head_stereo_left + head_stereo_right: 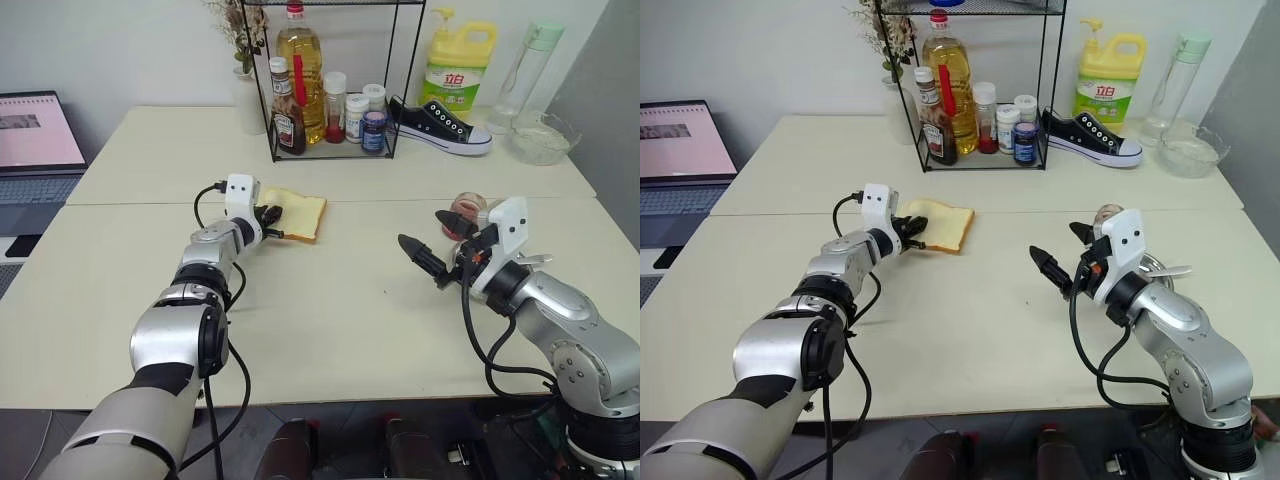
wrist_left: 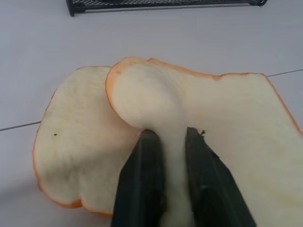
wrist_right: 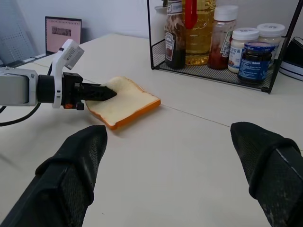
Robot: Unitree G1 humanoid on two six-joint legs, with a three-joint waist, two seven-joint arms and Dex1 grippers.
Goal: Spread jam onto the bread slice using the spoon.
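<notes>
On the cream table (image 1: 330, 320), at about eleven o'clock from its middle, your left gripper (image 1: 272, 222) is pinched onto the top bread slice (image 1: 300, 212) of a small stack; the left wrist view shows both black fingers (image 2: 144, 184) squeezing a fold of soft crumb between them, with that slice's corner lifted and curled over the second slice (image 2: 71, 146) lying flat beneath it. Neither slice carries any red. Your right gripper (image 1: 432, 240) sits at roughly three o'clock, well apart from the bread, its two fingers (image 3: 71, 175) spread wide and holding nothing. Just behind that gripper, toward two o'clock, you can see the small glass jar of jam (image 1: 466, 212), mostly hidden by the wrist, and beside it a metal rim and a thin silver piece (image 1: 530, 260) that may be the spoon, though you cannot tell for sure. At twelve o'clock stands a black wire rack (image 1: 335, 80) holding an oil bottle (image 1: 300, 70), a dark sauce bottle (image 1: 287, 120) and several small jars. A black sneaker (image 1: 440, 125), a yellow detergent bottle (image 1: 460, 65) and a glass bowl (image 1: 543, 140) fill the one to two o'clock corner, and a laptop (image 1: 35, 150) sits at ten o'clock.
</notes>
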